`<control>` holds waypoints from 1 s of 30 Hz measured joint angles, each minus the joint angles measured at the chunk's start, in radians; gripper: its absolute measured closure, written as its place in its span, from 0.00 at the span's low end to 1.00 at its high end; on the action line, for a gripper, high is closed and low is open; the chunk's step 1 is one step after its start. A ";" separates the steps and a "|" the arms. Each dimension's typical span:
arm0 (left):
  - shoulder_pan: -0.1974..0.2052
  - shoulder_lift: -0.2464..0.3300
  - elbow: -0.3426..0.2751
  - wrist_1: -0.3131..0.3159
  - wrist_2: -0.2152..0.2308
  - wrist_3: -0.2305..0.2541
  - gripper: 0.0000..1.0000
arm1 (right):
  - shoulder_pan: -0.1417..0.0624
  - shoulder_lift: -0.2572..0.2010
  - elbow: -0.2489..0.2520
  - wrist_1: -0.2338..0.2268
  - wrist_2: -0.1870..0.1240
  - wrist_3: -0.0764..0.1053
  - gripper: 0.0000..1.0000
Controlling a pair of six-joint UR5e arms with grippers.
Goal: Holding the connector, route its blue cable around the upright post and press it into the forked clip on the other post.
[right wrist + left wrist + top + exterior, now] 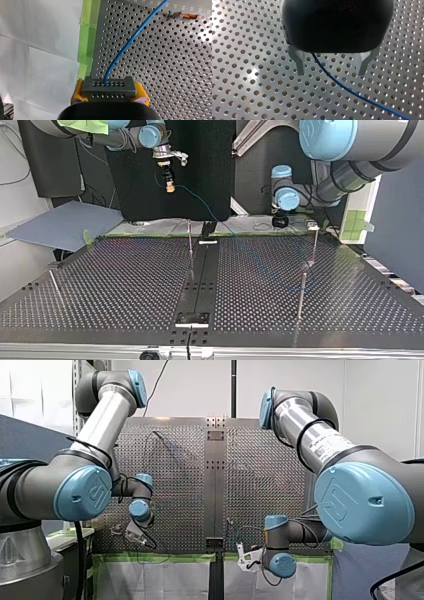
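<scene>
The connector (109, 87) is a grey block with rows of small holes, held over the table's taped edge between the yellow pads (141, 94) of my right gripper (109, 96). Its thin blue cable (121, 50) leaves the block's face and curves away slack over the perforated plate (175, 62). In the top view a slim upright post (190, 239) stands by the centre strip (200, 275) and two further posts (301, 296) stand at the view's right. The cable seems to trail toward those, and any fork is too small to make out.

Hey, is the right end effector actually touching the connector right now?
Touching. In the right wrist view, the right end effector clamps the grey connector, yellow pads pressed against both its ends.
</scene>
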 joint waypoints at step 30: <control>-0.040 -0.126 0.107 -0.236 -0.075 0.266 0.02 | 0.000 0.000 -0.003 0.014 0.000 0.004 1.00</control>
